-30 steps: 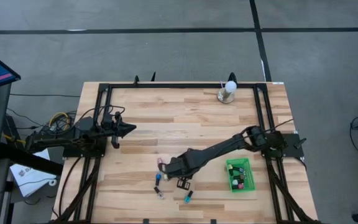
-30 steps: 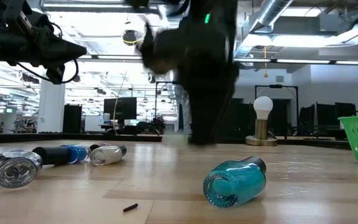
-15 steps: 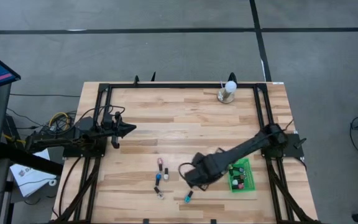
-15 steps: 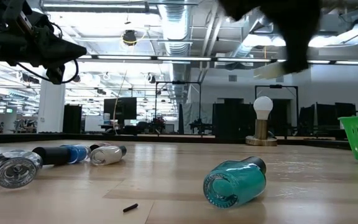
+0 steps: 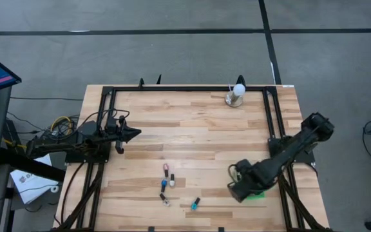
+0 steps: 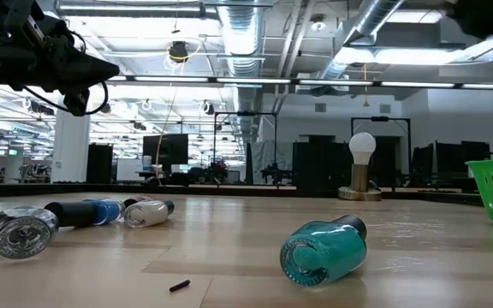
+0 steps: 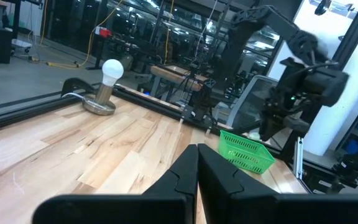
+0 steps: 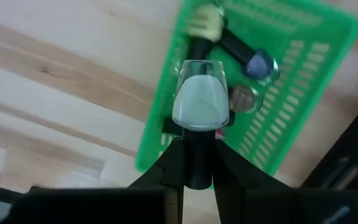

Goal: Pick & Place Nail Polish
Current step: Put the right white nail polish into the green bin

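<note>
The right hand [image 8: 193, 163] grips a clear nail polish bottle [image 8: 200, 106] above the green basket [image 8: 303, 93], which already holds bottles; five more lie left of the basket on the table [image 5: 192, 129]. The left hand [image 7: 197, 163] is closed and empty.

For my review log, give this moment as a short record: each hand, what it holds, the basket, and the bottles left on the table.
right hand: over the green basket, shut on a pale nail polish bottle
left hand: shut, empty, waiting at the table's left side
basket contents: several bottles
bottles left on table: about five lying near the front middle, among them a teal bottle
other: white bulb on a metal base, far edge
</note>
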Tool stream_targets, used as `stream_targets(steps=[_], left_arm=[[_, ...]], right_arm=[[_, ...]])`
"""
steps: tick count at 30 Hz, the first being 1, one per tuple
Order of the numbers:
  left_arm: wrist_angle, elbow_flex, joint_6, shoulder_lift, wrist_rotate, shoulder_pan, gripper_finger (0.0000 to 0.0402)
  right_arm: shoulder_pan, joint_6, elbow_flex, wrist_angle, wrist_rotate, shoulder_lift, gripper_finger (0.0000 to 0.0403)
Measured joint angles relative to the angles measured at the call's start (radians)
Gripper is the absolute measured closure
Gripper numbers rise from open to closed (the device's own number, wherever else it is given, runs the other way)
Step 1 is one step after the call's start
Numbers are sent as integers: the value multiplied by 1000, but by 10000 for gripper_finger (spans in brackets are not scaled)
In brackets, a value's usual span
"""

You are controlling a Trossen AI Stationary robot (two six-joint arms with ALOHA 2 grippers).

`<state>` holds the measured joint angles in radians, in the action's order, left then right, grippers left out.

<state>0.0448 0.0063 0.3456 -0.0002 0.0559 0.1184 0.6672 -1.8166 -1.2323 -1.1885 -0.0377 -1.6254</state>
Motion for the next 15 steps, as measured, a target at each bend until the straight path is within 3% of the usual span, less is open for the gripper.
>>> stream_targets(steps=[7,15], left_arm=[[0,0,0,0,0,0,401],[0,0,0,0,0,0,401]], right_arm=[[20,-105,169,196,-22,49,361],[-4,-149,240,208,-45,50,361]])
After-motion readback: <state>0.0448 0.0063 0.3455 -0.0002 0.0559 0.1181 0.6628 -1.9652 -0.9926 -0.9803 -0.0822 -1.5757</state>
